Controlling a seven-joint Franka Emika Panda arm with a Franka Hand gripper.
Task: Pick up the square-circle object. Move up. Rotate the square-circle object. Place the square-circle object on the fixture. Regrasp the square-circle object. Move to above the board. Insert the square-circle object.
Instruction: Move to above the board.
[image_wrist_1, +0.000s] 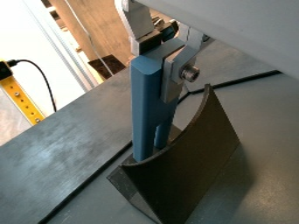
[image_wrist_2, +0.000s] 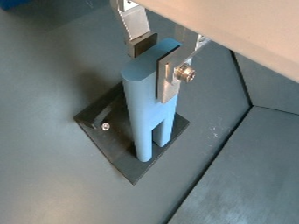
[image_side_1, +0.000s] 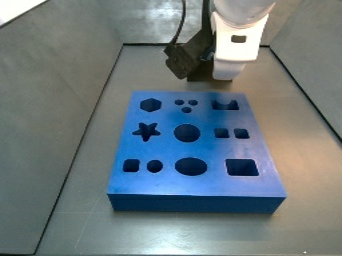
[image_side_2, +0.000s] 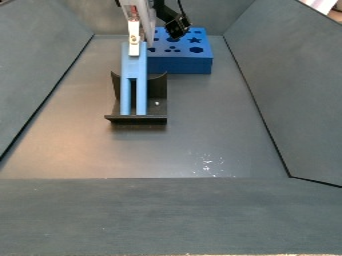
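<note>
Two silver fingers (image_wrist_1: 177, 68) of the gripper (image_wrist_1: 158, 52) show in a wrist view, at the upper end of the square-circle object (image_wrist_1: 149, 109), which stands upright with its lower end against the fixture (image_wrist_1: 193, 162). I judge it is put there so that the peg rests by itself while the grasp is changed.

In a wrist view from another angle, the square-circle object (image_wrist_2: 149, 109) stands on the base plate of the fixture (image_wrist_2: 117, 144). One finger (image_wrist_2: 172, 73) lies flat on its side; the opposite pad (image_wrist_2: 140, 42) looks a little apart from the peg, so the gripper (image_wrist_2: 156, 54) seems partly spread (whether it presses, I cannot tell).

In a side view, the board (image_side_1: 197, 150) lies in front, its holes empty; the gripper is hidden behind the wrist.

In a side view along the table, the square-circle object (image_side_2: 131, 82) stands tall on the fixture (image_side_2: 139, 105), the gripper (image_side_2: 134, 35) at its top, the board (image_side_2: 181, 52) behind.
</note>
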